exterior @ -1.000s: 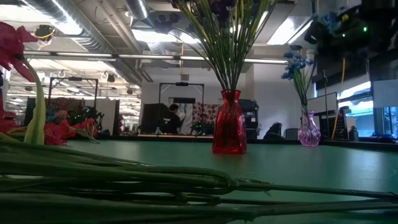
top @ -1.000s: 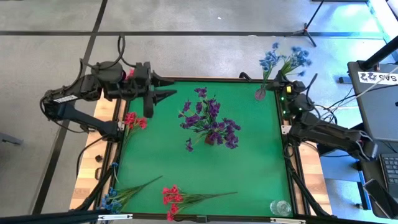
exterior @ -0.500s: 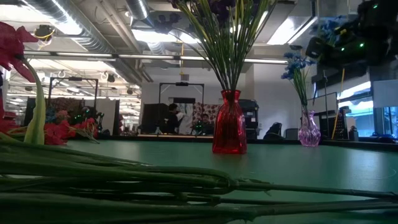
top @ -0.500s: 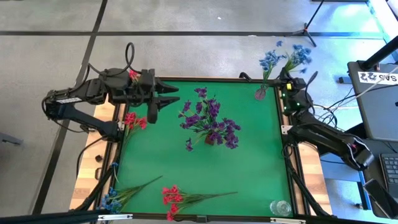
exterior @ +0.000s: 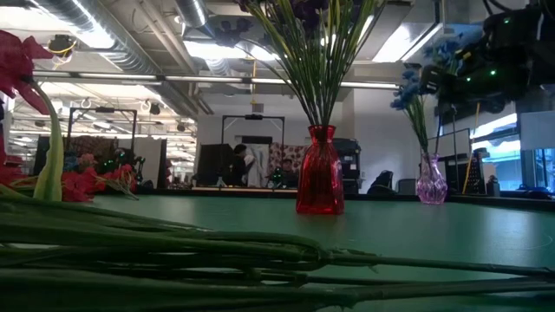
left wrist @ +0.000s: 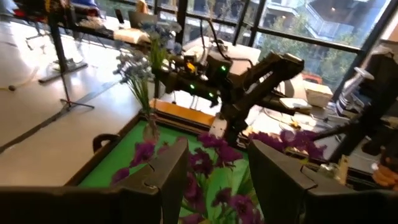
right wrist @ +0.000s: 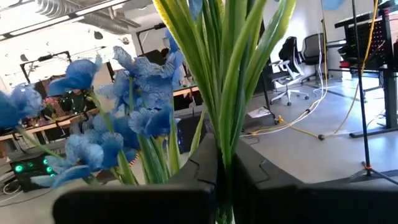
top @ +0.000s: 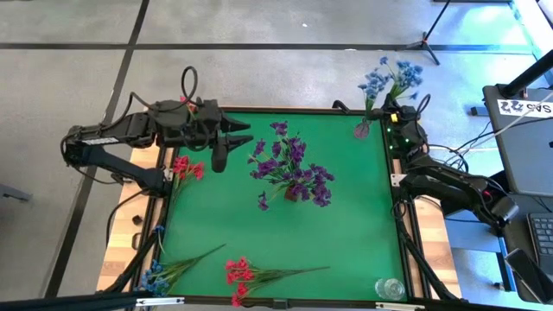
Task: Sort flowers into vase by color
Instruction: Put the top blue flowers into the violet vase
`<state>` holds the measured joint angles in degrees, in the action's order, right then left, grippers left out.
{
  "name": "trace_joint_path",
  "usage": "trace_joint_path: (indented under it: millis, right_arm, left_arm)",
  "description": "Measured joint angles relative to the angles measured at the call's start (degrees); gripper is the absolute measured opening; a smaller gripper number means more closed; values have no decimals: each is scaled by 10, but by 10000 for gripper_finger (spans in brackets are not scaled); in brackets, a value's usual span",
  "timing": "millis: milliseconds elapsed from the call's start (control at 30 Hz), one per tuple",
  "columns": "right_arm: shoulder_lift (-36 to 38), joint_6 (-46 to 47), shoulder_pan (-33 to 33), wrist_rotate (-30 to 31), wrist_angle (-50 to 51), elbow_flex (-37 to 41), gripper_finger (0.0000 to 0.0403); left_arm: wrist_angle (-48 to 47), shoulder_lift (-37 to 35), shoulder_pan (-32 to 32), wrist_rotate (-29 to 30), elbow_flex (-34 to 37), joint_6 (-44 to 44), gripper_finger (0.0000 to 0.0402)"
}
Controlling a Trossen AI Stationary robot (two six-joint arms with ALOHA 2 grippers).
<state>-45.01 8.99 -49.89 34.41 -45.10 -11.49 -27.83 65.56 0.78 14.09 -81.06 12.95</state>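
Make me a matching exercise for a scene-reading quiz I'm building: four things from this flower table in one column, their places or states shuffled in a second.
Things
1. purple flower bunch
2. blue flower sprig with green stem
3. red flower sprig
4. left gripper

Places or states
A. lying loose on the green mat near its front edge
B. open, empty, over the mat's back left
C. standing in the red glass vase mid-table
D. pinched in the right gripper above the small pink-purple vase

Pairs: 1-C, 2-D, 3-A, 4-B
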Motion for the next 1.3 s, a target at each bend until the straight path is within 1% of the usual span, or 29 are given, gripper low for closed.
trace_joint_path:
  millis: [133,300,400,1033,1133,1300]
  right_arm:
    - [0,5,0,-2,21,0,21]
    - [0,42,0,-15,74,0,24]
    - [-1,46,0,-17,89,0,24]
    - [-1,40,0,-25,125,0,27]
    - [-1,31,0,-25,131,0,43]
    - [-1,16,0,-26,141,0,100]
  left_arm:
    - [3,0,12,3,0,-6,164]
    - [4,0,23,-11,0,-11,164]
    - [4,0,24,-14,0,-11,164]
    - [0,0,24,-15,0,-11,164]
    - [0,0,24,-15,0,-11,164]
    - [0,0,24,-15,0,-11,164]
